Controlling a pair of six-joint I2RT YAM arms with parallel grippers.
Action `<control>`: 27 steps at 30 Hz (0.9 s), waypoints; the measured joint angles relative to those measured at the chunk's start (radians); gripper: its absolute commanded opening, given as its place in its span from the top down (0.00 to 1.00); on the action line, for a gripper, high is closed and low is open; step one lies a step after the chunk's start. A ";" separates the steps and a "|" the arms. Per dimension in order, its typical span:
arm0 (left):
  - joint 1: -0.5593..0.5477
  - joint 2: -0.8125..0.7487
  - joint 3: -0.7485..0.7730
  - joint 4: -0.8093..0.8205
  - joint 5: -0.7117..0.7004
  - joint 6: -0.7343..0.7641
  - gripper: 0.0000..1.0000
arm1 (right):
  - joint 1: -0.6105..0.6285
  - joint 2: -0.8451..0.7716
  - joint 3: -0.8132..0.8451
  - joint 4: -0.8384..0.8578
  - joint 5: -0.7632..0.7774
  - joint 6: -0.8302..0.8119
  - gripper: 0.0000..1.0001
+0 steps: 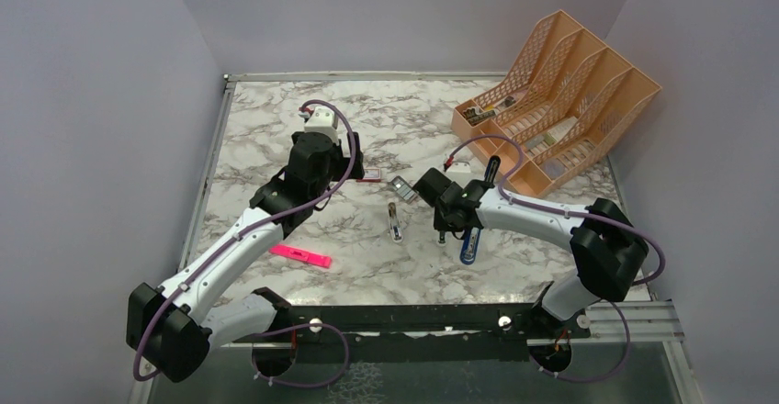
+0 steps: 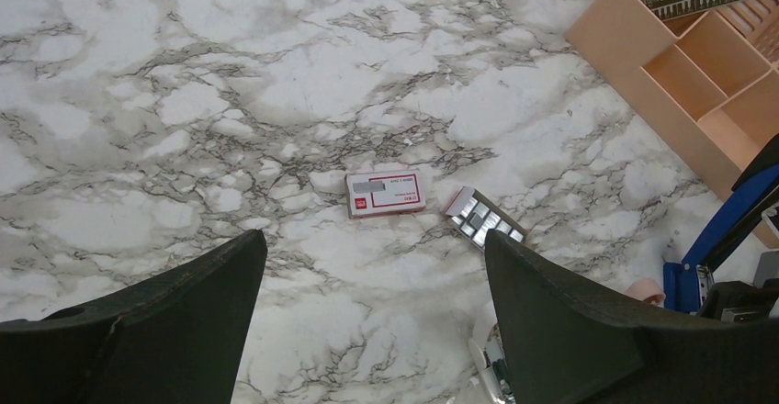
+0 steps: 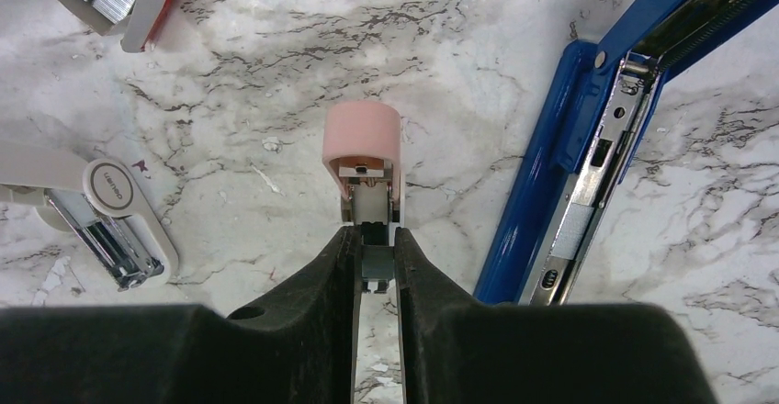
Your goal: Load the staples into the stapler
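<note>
My left hand (image 2: 373,243) hangs released, spread wide and holding nothing. Just ahead of it on the surface (image 2: 184,73) lies the red-and-white box (image 2: 385,193). Just right of that box are the staples (image 2: 485,218), grey blocks in an open tray whose long axis runs diagonally from far-left to near-right. That puts the staples off to the right of my left hand's centre line.

My right hand (image 3: 374,239) is clenched on the end of what looks like a small pink stapler (image 3: 363,142). An opened blue stapler (image 3: 588,147) lies just to its right and a white stapler (image 3: 110,211) to its left. From there the staples lie far and left.

I judge the left hand the only free one. It would need to shift right and turn so its grip crosses the tray's long axis.
</note>
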 measured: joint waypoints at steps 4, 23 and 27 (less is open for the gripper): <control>0.000 0.004 0.000 0.000 0.000 0.000 0.11 | 0.000 0.000 -0.005 0.009 -0.004 0.000 0.77; 0.000 0.007 0.000 0.000 0.000 0.000 0.11 | -0.007 0.006 -0.026 0.046 -0.024 -0.001 0.77; 0.000 0.008 0.000 0.000 0.000 0.000 0.11 | -0.007 0.010 -0.027 0.047 -0.025 -0.001 0.77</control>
